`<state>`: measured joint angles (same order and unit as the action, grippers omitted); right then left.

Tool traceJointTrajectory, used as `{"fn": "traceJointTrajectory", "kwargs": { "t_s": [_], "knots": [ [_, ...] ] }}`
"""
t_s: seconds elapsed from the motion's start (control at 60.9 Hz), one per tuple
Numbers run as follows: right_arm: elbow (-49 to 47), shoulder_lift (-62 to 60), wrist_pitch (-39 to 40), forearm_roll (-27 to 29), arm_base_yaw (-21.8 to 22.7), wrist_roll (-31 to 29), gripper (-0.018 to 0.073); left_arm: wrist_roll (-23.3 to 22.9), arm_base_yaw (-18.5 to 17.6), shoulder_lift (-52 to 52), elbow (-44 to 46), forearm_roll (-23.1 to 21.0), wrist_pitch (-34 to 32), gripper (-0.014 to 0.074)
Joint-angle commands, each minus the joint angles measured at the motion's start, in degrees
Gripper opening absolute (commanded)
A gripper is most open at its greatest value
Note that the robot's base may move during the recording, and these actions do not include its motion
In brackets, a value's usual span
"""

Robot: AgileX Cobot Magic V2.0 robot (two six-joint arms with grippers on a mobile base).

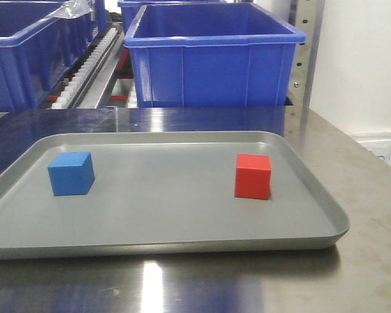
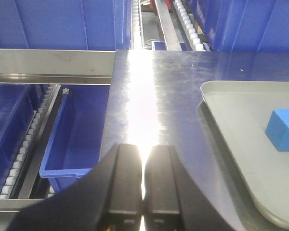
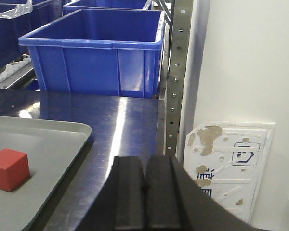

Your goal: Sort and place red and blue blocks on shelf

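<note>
two blocks, zero placed, and that's the score right now. the blue block [image 1: 71,173] sits on the left half of the grey tray [image 1: 163,208] and the red block [image 1: 253,176] on the right half, well apart, both flat on the tray floor with nothing touching them. the tray rests on the steel counter [image 1: 365,261], and behind it stands the shelf [image 3: 176,72] with its big blue crates [image 1: 208,65]. no small cube shows on any rail or in any crate that the views reach. the left fingers [image 2: 126,187] are pressed together with only a sliver of light between them, holding nothing. they hang over bare counter to the left of the tray, with the blue block off to their right. the right fingers [image 3: 130,192] are closed against each other too, also empty, over the counter beside the tray's right edge, with the red block down to their left. by my reading the whole job is ahead: neither pick has begun, and each pair of fingers must spread before it can take anything. left to do: grasp blue, grasp red, carry each to the shelf, and set them down sorted by colour. which tier or crate each colour belongs in, the views don't tell.
</note>
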<state>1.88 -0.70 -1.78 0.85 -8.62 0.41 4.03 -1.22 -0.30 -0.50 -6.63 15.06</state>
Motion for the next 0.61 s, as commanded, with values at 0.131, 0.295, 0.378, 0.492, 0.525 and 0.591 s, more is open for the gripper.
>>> {"fn": "traceJointTrajectory", "kwargs": {
  "t_s": [0.131,0.295,0.378,0.492,0.525,0.591],
  "knots": [
    [-1.4,-1.1,5.2,0.2,-0.1,-0.4,0.0055,-0.5,0.0,-0.9,-1.4,-0.1,-4.8,0.0122],
    [-1.4,-1.1,5.2,0.2,-0.1,-0.4,0.0055,-0.5,0.0,-0.9,-1.4,-0.1,-4.8,0.0122],
    [-1.4,-1.1,5.2,0.2,-0.1,-0.4,0.0055,-0.5,0.0,-0.9,-1.4,-0.1,-4.8,0.0122],
    [-1.4,-1.1,5.2,0.2,-0.1,-0.4,0.0055,-0.5,0.0,-0.9,-1.4,-0.1,-4.8,0.0122],
    [-1.4,-1.1,5.2,0.2,-0.1,-0.4,0.0055,-0.5,0.0,-0.9,-1.4,-0.1,-4.8,0.0122],
    [-1.4,-1.1,5.2,0.2,-0.1,-0.4,0.0055,-0.5,0.0,-0.9,-1.4,-0.1,-4.8,0.0122]
  ]
}}
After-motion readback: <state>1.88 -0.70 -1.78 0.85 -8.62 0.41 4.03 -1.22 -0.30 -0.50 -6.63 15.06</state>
